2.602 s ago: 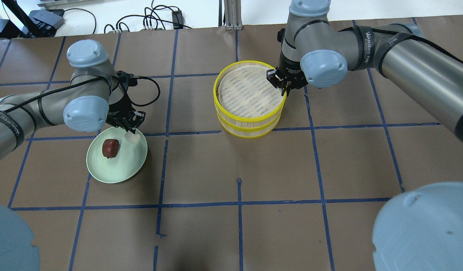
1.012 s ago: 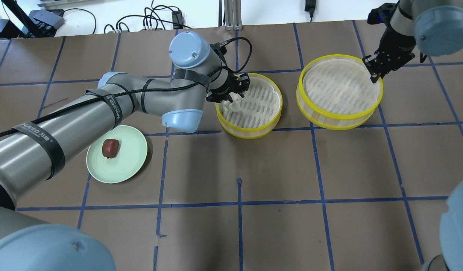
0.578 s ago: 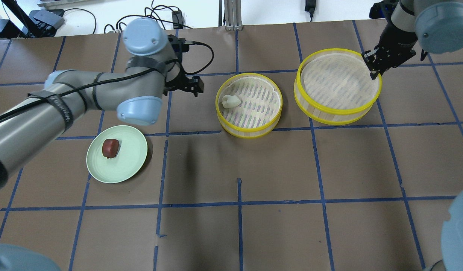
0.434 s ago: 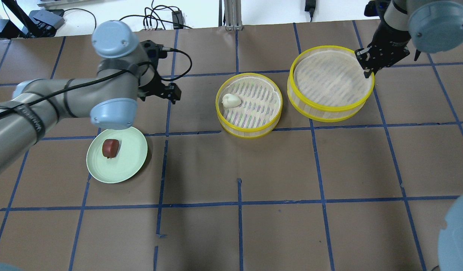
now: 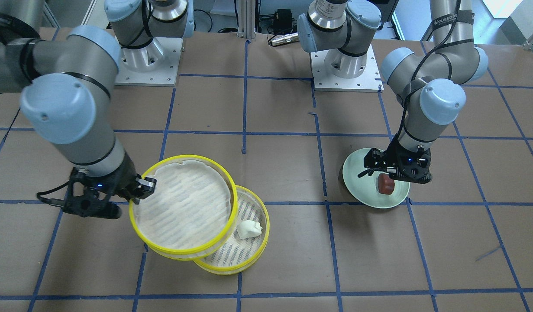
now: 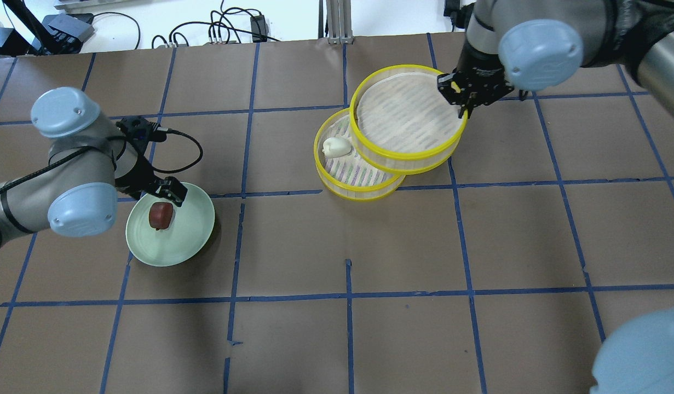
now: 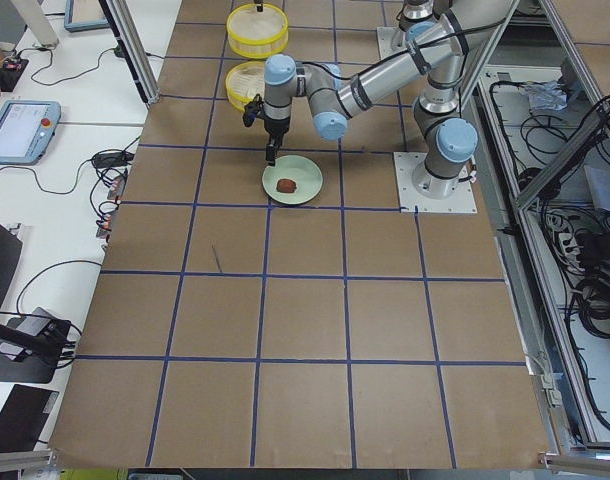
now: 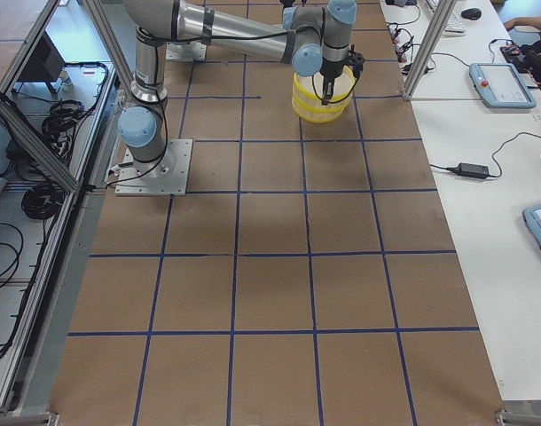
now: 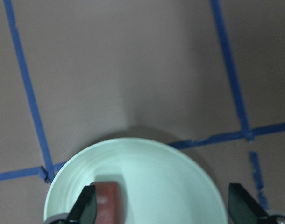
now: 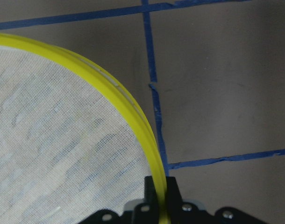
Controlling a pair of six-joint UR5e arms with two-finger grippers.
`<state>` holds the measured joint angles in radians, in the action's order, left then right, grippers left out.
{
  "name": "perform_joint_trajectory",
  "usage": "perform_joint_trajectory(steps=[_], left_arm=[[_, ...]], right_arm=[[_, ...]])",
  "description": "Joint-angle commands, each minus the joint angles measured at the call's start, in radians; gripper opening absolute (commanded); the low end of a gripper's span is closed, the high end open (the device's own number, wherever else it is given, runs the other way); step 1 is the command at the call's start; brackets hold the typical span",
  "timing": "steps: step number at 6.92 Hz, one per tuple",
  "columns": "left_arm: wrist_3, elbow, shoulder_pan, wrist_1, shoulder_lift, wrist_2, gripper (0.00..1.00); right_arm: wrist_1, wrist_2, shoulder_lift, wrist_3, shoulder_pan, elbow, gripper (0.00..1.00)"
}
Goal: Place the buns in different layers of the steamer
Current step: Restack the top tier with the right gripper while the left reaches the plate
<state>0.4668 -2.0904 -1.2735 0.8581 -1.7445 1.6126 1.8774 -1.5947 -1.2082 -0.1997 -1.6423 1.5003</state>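
Note:
The white bun (image 6: 335,146) lies in the lower layer (image 6: 359,189) of the steamer, near its left rim. My right gripper (image 6: 461,106) is shut on the rim of the upper layer (image 6: 402,115) and holds it raised, overlapping the lower one but offset to the far right. In the right wrist view the yellow rim sits between the closed fingers (image 10: 172,192). The reddish-brown bun (image 6: 161,214) lies on the pale green plate (image 6: 178,246). My left gripper (image 6: 170,194) is open well above the plate, over that bun (image 9: 106,200).
The brown table is marked with blue tape lines. Cables lie past its far edge (image 6: 222,30). The robot bases (image 5: 344,65) stand on the near side. The left wrist cable (image 6: 191,153) loops above the plate.
My left gripper left the white bun in the lower layer and moved back over the plate, open. My right gripper lifted the upper layer away to the right, then brought it back over the lower one.

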Motion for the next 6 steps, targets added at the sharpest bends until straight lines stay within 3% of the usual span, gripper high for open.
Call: perform_joint_trajectory(steps=[1, 2, 4, 5, 6], left_arm=[[0.010, -0.025, 0.031, -0.002, -0.023, -0.002, 1.00], [0.015, -0.020, 0.031, -0.010, -0.044, -0.005, 0.90], [0.021, -0.020, 0.031, -0.036, -0.075, -0.004, 0.42], [0.027, -0.016, 0.031, -0.036, -0.076, -0.002, 0.24], [0.030, 0.007, 0.031, -0.036, -0.076, -0.003, 0.18]], right_arm=[[0.080, -0.001, 0.077, -0.128, -0.086, 0.000, 0.08], [0.082, -0.001, 0.085, -0.148, -0.088, -0.002, 0.08], [0.085, -0.001, 0.091, -0.155, -0.088, 0.004, 0.08], [0.083, 0.001, 0.091, -0.155, -0.096, 0.009, 0.08], [0.085, -0.001, 0.096, -0.149, -0.097, 0.008, 0.08]])
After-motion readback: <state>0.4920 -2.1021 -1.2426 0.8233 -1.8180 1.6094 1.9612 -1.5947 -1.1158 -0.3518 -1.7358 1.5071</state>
